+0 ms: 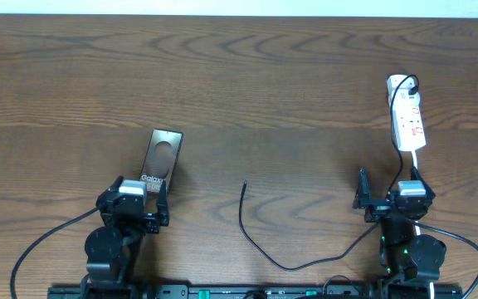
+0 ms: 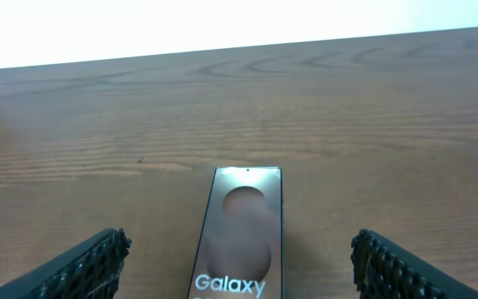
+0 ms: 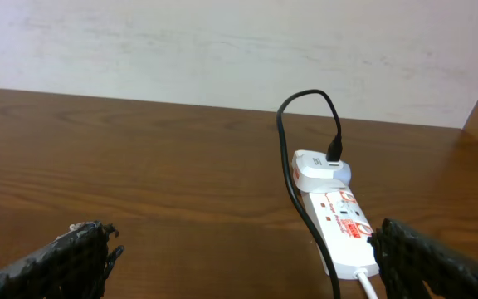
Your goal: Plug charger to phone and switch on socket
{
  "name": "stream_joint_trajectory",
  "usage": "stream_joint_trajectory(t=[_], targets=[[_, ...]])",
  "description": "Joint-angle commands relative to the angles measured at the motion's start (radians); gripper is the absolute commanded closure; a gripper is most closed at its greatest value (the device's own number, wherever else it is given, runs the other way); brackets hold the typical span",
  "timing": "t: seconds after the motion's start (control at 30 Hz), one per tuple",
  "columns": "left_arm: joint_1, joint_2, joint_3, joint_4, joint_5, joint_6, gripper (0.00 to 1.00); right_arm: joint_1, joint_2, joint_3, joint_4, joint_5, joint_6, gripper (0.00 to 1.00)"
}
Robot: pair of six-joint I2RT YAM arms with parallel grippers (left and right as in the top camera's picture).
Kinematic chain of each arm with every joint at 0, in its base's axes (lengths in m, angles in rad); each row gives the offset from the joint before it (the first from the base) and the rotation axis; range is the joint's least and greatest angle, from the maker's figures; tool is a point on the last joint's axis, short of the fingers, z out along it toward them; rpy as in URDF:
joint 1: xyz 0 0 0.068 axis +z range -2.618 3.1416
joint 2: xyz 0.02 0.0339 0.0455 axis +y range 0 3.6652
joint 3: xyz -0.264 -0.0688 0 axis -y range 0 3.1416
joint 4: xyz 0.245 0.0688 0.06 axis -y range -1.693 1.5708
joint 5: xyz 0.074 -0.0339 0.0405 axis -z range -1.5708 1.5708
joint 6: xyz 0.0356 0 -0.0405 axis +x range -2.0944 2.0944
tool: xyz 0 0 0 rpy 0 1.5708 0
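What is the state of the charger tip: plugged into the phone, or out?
Out. The charger tip lies bare on the table, clearly apart from the phone, with wood showing between them.

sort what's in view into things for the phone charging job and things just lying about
For the job: phone, charger cable, socket strip, white adapter plugged into it.
Just lying about: nothing loose; only the wooden table itself.

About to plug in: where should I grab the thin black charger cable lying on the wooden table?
Grip the thin black charger cable just behind its free plug tip, probably from above with jaws across it: that end stretch lies flat, straight and apart from other things.
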Motion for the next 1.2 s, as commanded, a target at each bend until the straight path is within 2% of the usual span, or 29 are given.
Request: stream_joint_trajectory(t=[0.0, 0.2, 0.57, 0.77, 1.07, 1.17], targets=[[0.005, 0.051, 0.020, 0.043, -0.013, 0.003, 0.13, -0.004, -0.006, -0.002, -0.005, 0.007, 0.012, 0.01], [0.005, 0.181, 0.088, 0.120, -0.013, 0.003, 0.13, -0.004, -0.006, -0.002, -0.005, 0.007, 0.012, 0.01], [0.005, 0.526, 0.311, 0.098, -0.012, 0.003, 0.13, -0.004, -0.006, -0.002, -0.005, 0.007, 0.012, 0.01], [0.005, 0.721, 0.484, -0.032, -0.012, 0.003, 0.13, -0.004, -0.006, -0.002, -0.005, 0.007, 0.012, 0.01], [0.005, 1.041, 0.814, -0.327, -0.013, 0.007, 0.13, -0.005, -0.006, -0.002, -0.005, 0.008, 0.012, 0.01], [0.005, 1.157, 0.932, -0.449, -0.061, 0.007, 0.13, -0.005, -0.006, -0.002, -0.005, 0.007, 0.012, 0.01]])
